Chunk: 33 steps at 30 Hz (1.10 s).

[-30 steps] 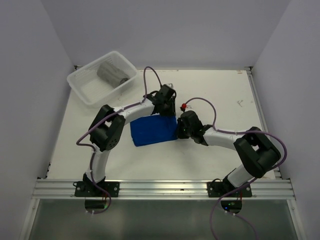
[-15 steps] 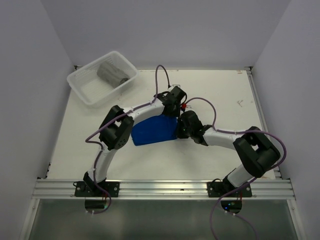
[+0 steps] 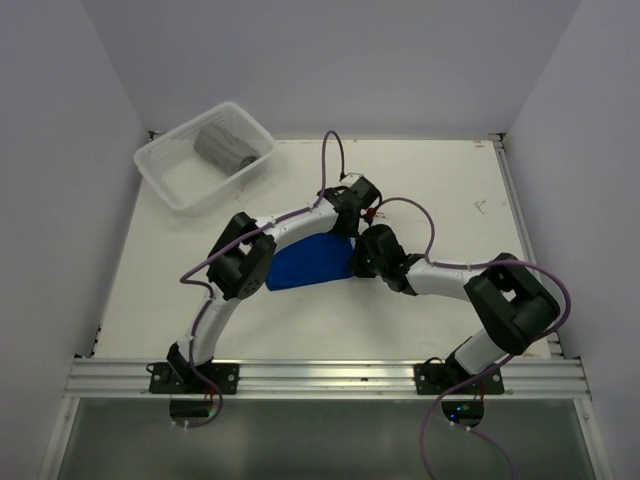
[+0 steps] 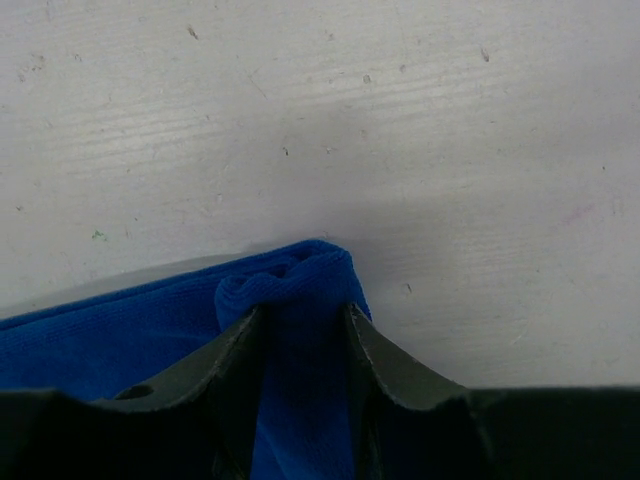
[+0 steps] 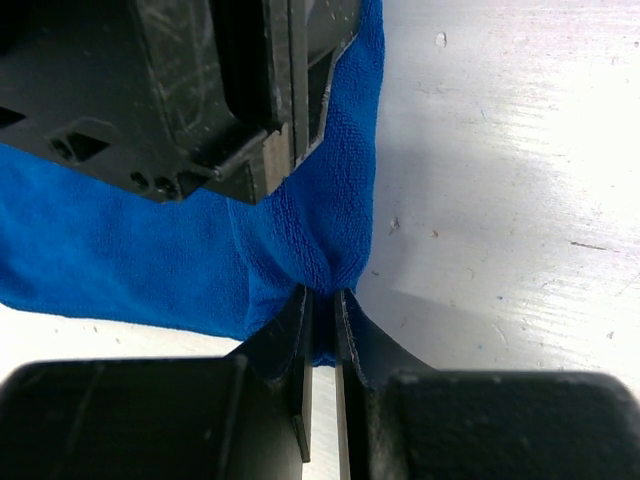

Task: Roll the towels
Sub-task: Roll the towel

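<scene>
left pincer (image 4: 300, 318) moved right along blue towel (image 3: 305, 266) far edge, to its corner

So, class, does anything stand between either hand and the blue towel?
Nothing visible does. The left hand is closing on the blue towel at its right edge, and the right hand pinches it there.

Fuzzy matt cloth of blue towel (image 4: 100, 340); scuffed matt white table (image 4: 400, 120); translucent ribbed plastic basket (image 3: 180, 180).

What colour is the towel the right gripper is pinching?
The soft cloth towel is plain bright royal blue, no pattern; clearest in the right wrist view.
</scene>
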Tool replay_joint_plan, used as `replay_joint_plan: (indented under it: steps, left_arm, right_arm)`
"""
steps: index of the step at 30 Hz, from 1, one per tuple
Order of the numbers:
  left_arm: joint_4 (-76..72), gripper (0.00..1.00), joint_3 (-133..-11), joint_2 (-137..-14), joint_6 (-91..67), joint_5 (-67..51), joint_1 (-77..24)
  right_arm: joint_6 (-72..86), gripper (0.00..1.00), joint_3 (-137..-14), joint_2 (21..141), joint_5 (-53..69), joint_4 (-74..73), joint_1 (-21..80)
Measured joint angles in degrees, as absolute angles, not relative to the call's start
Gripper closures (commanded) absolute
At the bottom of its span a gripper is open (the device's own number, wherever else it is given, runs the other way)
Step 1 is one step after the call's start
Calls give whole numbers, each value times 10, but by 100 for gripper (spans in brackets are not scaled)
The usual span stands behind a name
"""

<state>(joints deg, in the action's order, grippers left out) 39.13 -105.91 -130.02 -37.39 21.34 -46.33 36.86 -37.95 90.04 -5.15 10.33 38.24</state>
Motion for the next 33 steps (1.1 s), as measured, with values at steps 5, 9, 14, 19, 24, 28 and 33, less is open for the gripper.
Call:
replay_joint_plan:
  steps: [5, 9, 14, 19, 24, 28, 33]
  left_arm:
    - [400, 66, -1069, -1308, -372, 220, -464]
    - [405, 77, -1076, -1314, -369, 224, -465]
    - [410, 94, -1081, -1315, -368, 223, -465]
    - [407, 100, -1080, -1314, -369, 215, -464]
    - [342, 100, -1013, -1278, -377, 181, -453]
    - [263, 100, -934, -1235, -388, 128, -437]
    - [147, 100, -835, -1189, -409, 46, -416]
  right_arm:
    - [372, 100, -379, 907, -51, 116, 382]
    - [372, 100, -379, 907, -52, 117, 385]
    - [366, 100, -378, 906, -70, 116, 394]
    - [358, 100, -376, 901, -99, 114, 409]
    - [338, 100, -376, 889, -149, 93, 433]
    - [317, 100, -381, 871, -209, 52, 463]
    - [298, 100, -408, 864, -278, -20, 493]
